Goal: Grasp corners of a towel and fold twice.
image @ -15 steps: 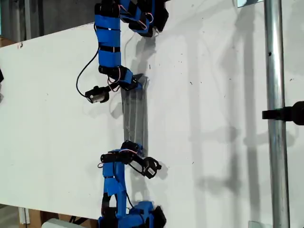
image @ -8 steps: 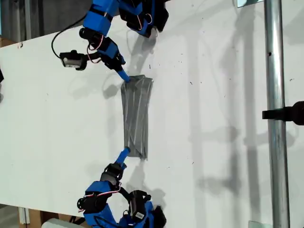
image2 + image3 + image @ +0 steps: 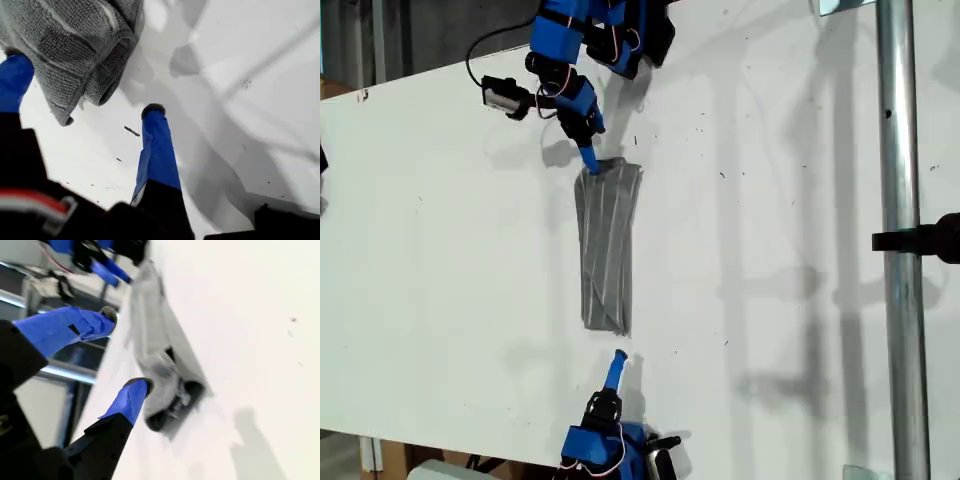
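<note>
Towel [image 3: 605,250]: grey with white stripes, lying flat as a long narrow strip on the white table [image 3: 440,250], a bit toward the exterior view's left of centre, running from the view's top to its bottom. Rolled double edges at both ends in the wrist views, so likely several layers stacked already.

Toward the exterior view's left of the strip: bare table only.

At the strip's far end, by the exterior view's top: my first gripper [image 3: 588,158], tip down at the near corner [image 3: 582,182]. First wrist view: jaws spread wide, one finger against the cloth edge, the other on bare table, nothing clamped.

Just off the strip's other end, near the exterior view's bottom: my second gripper [image 3: 618,358], apart from the cloth. Second wrist view: jaws apart, empty, pointed along the strip.

Far toward the exterior view's right: metal pole [image 3: 895,200], well apart from everything.

Step, as a judgement: the first fold looks done, another fold still to come. Next move: grasp the strip's far end with my first gripper and fold it shorter; risk of the first finger snagging the edge and undoing the fold.
</note>
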